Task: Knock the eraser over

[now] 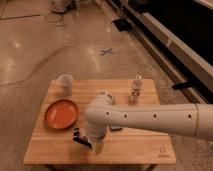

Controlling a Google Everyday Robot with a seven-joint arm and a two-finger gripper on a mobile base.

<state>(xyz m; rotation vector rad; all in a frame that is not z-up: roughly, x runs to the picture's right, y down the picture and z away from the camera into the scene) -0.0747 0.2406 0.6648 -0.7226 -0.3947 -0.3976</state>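
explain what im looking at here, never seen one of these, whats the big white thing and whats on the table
The big white thing is a robot arm reaching in from the right. Its gripper hangs at the arm's end, low over the front of the wooden table. There is one camera, looking down on the table from above. On the table sit an orange plate, a white cup, a small bottle-like item, and a little black eraser right beside the gripper. Nothing appears to be held; the arm is meant to knock the eraser over.

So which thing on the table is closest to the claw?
The eraser, the small black block right of the orange plate. The claw hangs just beside it; the white cup sits far back.
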